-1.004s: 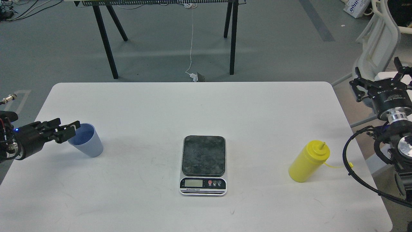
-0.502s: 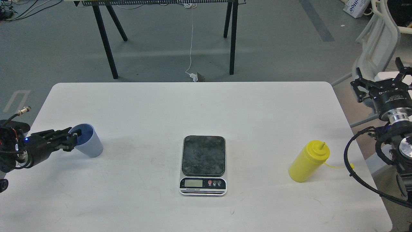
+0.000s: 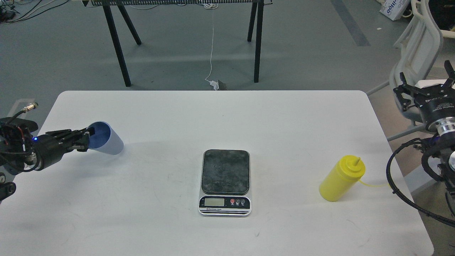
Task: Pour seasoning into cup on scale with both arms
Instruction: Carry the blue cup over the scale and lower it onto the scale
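Head view shows your left gripper point(image 3: 85, 139) has just lifted the cup point(image 3: 105, 139) off the worktop point(image 3: 227, 117), fingers pinching its rim, so the carry to the scale point(image 3: 225, 181) is under way. Cup's long axis now is roughly upright, mouth facing up, base down. Seasoning point(image 3: 342, 179) stands untouched at right; your right gripper point(image 3: 426, 90) waits, fingers spread.

Pale blue-grey cup point(image 3: 106, 143), deeper blue inside. Yellow seasoning bottle point(image 3: 341, 179). The scale point(image 3: 225, 182) has a dark mottled plate and silver front strip with red-ringed buttons. White table point(image 3: 227, 117), black arms.
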### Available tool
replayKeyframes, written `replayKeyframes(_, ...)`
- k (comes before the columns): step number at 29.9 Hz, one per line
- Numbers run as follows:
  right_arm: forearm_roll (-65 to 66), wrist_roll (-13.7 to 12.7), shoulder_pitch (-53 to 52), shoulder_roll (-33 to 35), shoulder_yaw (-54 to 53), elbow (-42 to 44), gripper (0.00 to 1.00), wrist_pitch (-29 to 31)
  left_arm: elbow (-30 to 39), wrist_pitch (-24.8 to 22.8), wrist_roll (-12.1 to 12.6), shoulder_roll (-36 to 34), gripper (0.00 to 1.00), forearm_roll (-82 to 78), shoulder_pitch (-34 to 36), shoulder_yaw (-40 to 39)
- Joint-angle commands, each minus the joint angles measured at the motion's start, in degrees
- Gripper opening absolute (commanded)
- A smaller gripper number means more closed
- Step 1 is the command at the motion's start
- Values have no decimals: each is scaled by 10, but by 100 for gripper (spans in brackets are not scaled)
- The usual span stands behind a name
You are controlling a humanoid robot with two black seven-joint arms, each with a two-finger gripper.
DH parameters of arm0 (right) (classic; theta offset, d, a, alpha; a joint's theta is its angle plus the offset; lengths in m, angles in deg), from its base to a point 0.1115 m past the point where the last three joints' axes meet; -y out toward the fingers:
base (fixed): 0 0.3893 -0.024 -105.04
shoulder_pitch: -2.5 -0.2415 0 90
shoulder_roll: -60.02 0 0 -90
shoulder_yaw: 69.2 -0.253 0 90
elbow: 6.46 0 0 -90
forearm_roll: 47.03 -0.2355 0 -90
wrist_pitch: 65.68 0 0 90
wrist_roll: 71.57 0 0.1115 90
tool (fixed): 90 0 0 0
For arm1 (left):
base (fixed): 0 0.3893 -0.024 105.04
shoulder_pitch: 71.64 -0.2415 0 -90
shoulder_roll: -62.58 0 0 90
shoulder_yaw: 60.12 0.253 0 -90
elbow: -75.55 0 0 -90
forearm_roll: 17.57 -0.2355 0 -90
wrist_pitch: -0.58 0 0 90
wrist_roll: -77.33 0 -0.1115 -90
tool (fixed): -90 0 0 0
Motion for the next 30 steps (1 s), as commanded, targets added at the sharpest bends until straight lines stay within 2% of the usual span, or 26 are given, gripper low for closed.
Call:
replayKeyframes(1, 0, 0, 6, 18, -1, -10, 100, 0, 109, -56, 0, -34, 0, -2, 79, -1)
replayKeyframes(7, -1, 2, 26, 41, -3, -23, 100, 0, 225, -134, 0, -22, 0, -152, 160, -1)
replayKeyframes(11, -1, 11, 31, 50, -4, -23, 100, 0, 273, -165, 0, 47, 0, -244, 172, -1)
replayKeyframes(12, -1, 11, 34, 51, -8, -23, 100, 0, 280, -175, 14, 68, 0, -268, 172, -1)
replayKeyframes(13, -1, 12, 35, 52, -10, -23, 100, 0, 280, -185, 27, 83, 0, -283, 173, -1)
replayKeyframes(15, -1, 11, 40, 52, -15, -23, 100, 0, 280, -204, 38, 118, 1, -292, 175, -1)
replayKeyframes(19, -1, 11, 55, 63, -23, -31, 100, 0, 265, -211, 42, 158, 1, -292, 177, -1)
replayKeyframes(30, -1, 12, 67, 68, -27, -32, 100, 0, 163, -212, 49, 249, 2, -293, 170, 2)
